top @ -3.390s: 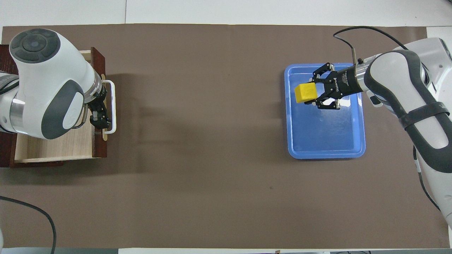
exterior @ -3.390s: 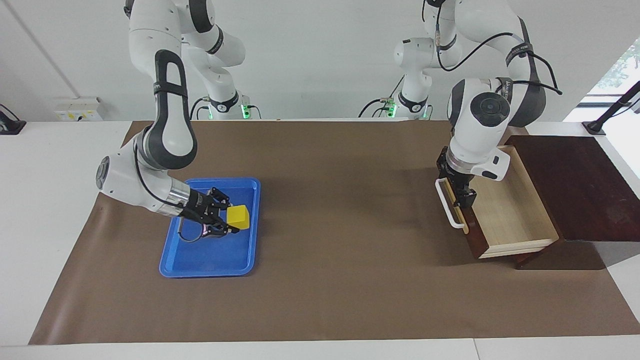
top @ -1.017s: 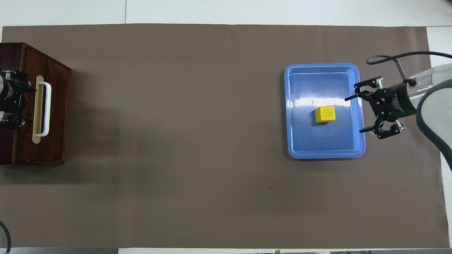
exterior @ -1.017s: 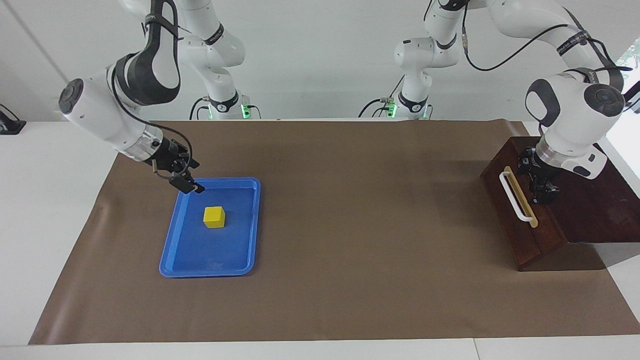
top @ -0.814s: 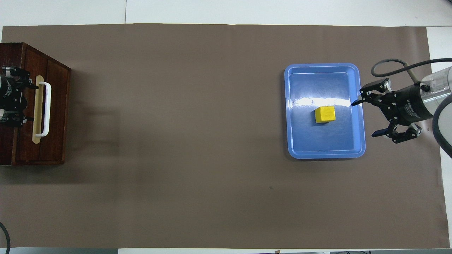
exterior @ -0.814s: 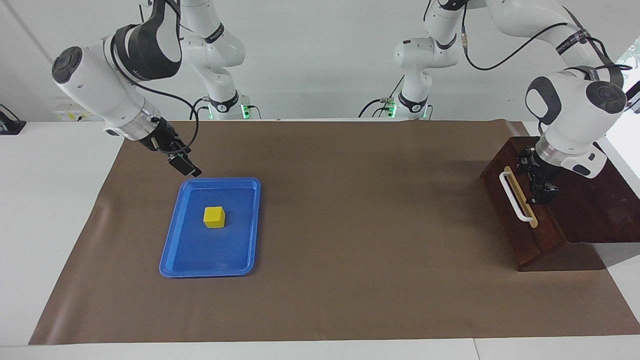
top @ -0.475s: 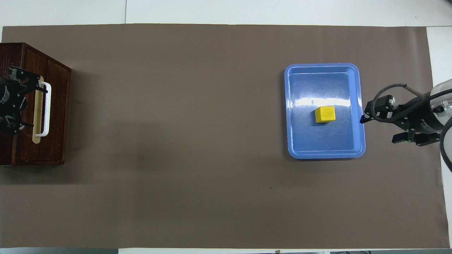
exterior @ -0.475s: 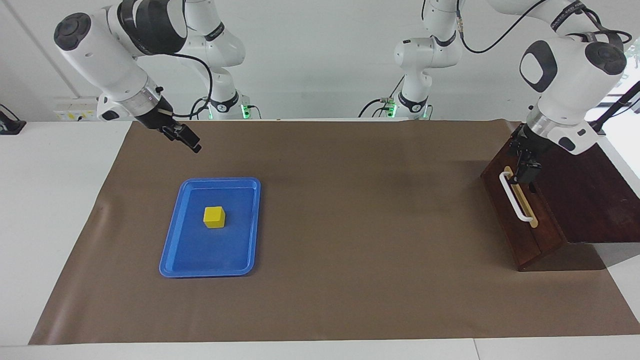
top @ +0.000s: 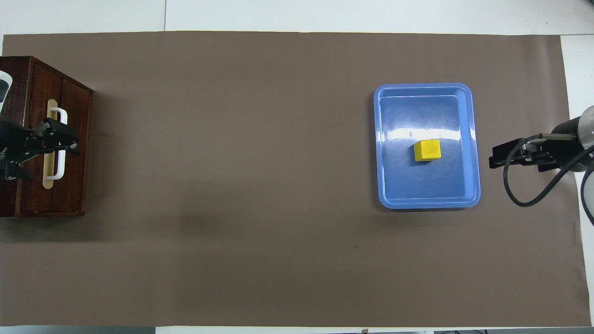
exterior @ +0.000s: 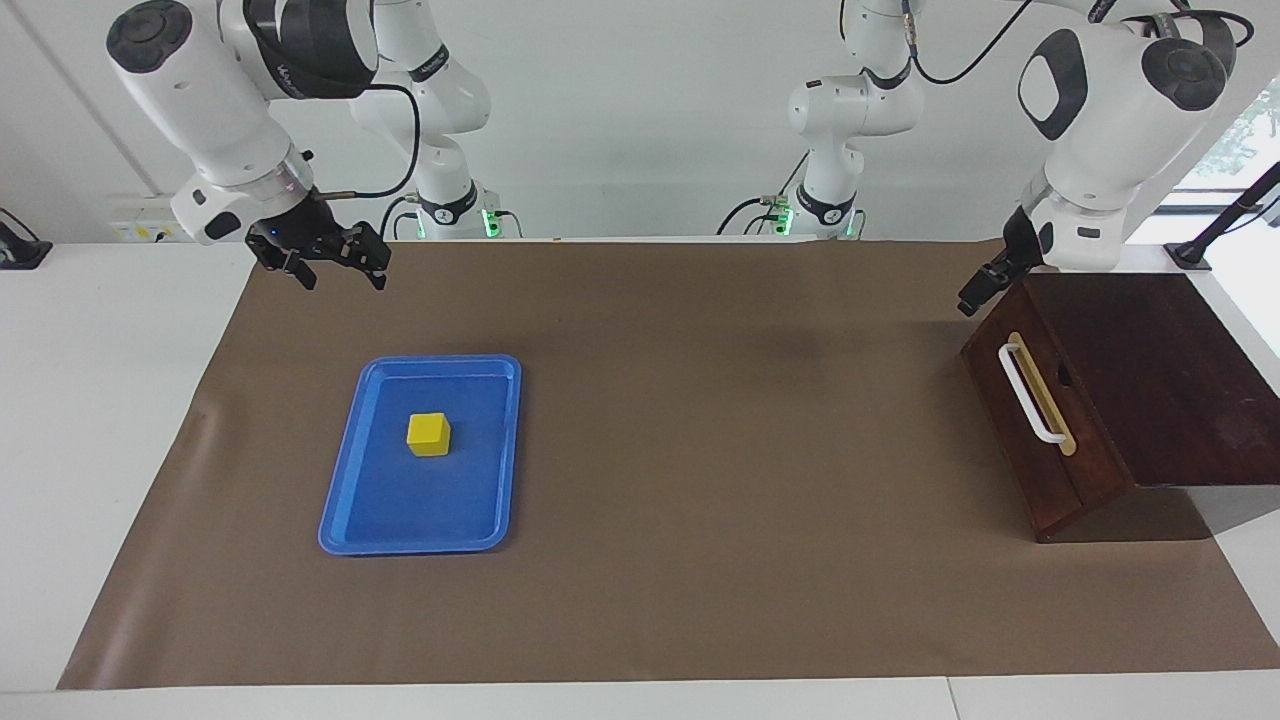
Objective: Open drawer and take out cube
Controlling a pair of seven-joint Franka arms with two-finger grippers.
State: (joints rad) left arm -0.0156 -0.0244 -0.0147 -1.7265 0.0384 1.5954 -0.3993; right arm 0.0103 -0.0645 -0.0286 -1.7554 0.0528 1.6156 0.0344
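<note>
You're not getting any readable text here: the right arm is showing a small dark-band marking, too small to read. No labels, numbers or signs elsewhere.

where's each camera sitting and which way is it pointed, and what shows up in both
Facing view: high across the table, looking at the robots; both arms show, cut off at the top, right pincer open over the mat, left pincer raised beside the shut drawer.
Overhead view: high above the robots' end, looking steeply down; only the wrists and pincers show at the side edges.
Shared: the cube resting in the blue tray, the drawer's white handle, the brown mat, half a turn apart.
</note>
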